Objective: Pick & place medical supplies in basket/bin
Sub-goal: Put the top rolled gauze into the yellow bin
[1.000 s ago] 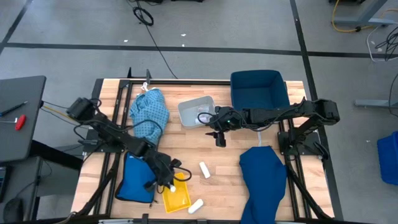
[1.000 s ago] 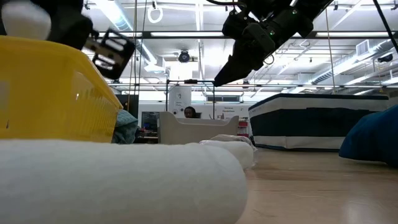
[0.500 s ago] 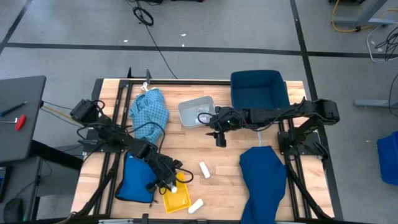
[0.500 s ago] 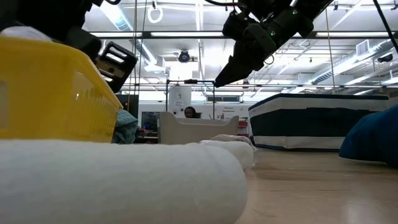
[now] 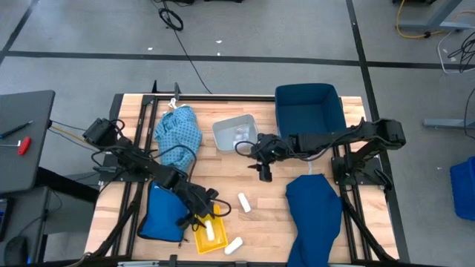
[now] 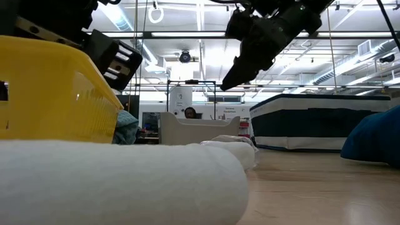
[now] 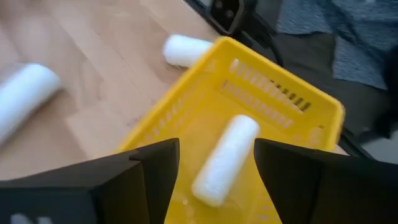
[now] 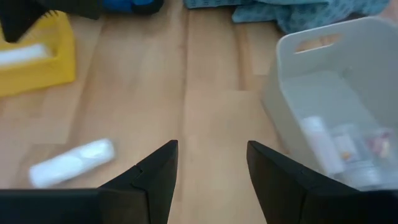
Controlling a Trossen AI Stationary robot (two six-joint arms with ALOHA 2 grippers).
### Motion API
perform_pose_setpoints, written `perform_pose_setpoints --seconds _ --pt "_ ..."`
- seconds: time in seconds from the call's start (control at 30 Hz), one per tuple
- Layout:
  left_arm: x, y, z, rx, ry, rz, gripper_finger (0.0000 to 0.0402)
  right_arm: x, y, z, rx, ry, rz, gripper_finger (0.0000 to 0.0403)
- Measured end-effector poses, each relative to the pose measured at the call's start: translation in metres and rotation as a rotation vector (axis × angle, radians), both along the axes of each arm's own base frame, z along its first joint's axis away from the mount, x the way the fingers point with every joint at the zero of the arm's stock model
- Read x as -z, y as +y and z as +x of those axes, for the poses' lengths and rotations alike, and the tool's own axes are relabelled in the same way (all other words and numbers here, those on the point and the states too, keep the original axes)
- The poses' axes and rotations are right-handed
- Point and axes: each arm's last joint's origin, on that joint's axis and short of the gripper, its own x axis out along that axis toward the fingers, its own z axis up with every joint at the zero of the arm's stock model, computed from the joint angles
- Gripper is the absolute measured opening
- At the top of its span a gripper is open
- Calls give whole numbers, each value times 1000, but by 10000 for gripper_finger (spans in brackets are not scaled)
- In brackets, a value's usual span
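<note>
My left gripper (image 5: 202, 216) hovers open just above the yellow basket (image 5: 210, 233). One white roll (image 7: 225, 158) lies loose on the basket's floor, below the gap between the fingers. Two more white rolls lie on the table, one (image 5: 243, 202) beyond the basket and one (image 5: 234, 245) at the near edge. My right gripper (image 5: 265, 172) hangs open over bare wood mid-table, near the grey bin (image 5: 236, 133), which holds small vials (image 8: 348, 146). The light blue patterned cloth (image 5: 178, 133) lies far left, and the navy cloth (image 5: 313, 215) lies near right.
A navy bin (image 5: 308, 107) stands at the far right. A flat bright blue pouch (image 5: 159, 211) lies left of the yellow basket, under my left arm. Bare wood lies between the basket, the grey bin and the navy cloth.
My left gripper has opened over the yellow basket and let go of a white roll, which has dropped into the basket and now lies on its floor. My right gripper has drifted a little toward the near edge, off the grey bin.
</note>
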Motion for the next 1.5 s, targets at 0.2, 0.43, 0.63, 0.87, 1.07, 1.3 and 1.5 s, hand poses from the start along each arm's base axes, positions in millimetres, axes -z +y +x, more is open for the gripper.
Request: perform_pose_setpoints --seconds 0.2,0.43,0.63,0.87,1.07,1.3,1.5 --pt "-13 4 1 -78 -109 67 215 0 23 -1 -7 1 63 217" --pt "-38 13 4 -225 -301 139 216 -1 50 -4 24 1 136 274" --pt "-58 22 8 -403 -461 173 222 8 77 1 10 -18 205 288" --pt "-70 31 12 -665 -614 283 227 56 97 15 83 67 240 288" --pt "-74 41 -1 -818 -737 323 227 79 101 19 144 125 271 288" --pt "-74 57 -32 -888 -831 255 227 78 112 19 131 102 307 288" --pt "-72 67 -52 -924 -850 215 227 78 119 17 153 91 320 288"
